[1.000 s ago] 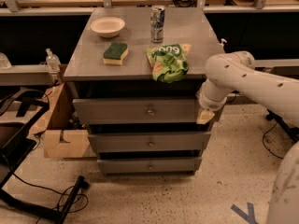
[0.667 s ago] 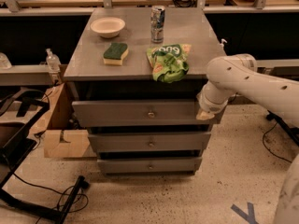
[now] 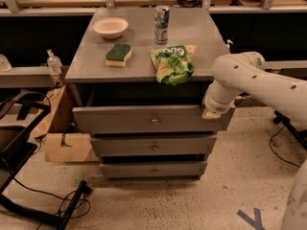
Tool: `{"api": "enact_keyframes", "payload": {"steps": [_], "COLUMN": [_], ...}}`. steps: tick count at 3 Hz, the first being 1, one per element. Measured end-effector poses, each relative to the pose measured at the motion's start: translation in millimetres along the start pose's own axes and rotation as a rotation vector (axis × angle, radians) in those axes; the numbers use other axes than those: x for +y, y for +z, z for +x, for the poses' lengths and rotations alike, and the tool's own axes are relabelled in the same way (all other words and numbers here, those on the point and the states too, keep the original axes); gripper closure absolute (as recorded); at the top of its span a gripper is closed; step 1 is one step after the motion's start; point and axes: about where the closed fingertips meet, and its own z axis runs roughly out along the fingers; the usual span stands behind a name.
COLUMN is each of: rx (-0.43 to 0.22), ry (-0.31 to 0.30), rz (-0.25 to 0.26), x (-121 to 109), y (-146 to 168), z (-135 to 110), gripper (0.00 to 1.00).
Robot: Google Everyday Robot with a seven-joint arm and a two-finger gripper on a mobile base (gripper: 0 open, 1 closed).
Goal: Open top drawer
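The top drawer [image 3: 120,119] is the widest grey drawer front with a small round metal knob [image 3: 155,121] at its centre. It stands pulled out from the cabinet, further than the two drawers below, with a dark gap showing above its front. My gripper [image 3: 211,112] is at the drawer's right end, against the top edge of the front. The white arm [image 3: 249,75] reaches in from the right and leaves the gripper's end in view.
The cabinet top [image 3: 86,61] carries a white bowl [image 3: 110,27], a green-yellow sponge [image 3: 118,54], a can [image 3: 161,17] and a green chip bag [image 3: 173,63] near the front edge. A cardboard box [image 3: 62,138] and a black frame [image 3: 29,176] are at the left.
The top drawer's front has come out a little further toward the camera, and my gripper and arm have moved with it.
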Motion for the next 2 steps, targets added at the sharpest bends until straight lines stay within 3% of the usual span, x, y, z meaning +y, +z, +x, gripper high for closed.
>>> {"api": "enact_keyframes", "payload": {"steps": [2], "rx": [0.0], "ry": [0.0], "rz": [0.0], "x": [-2.5], "y": [-10.1], "z": [-1.0], "gripper": [1.0]}}
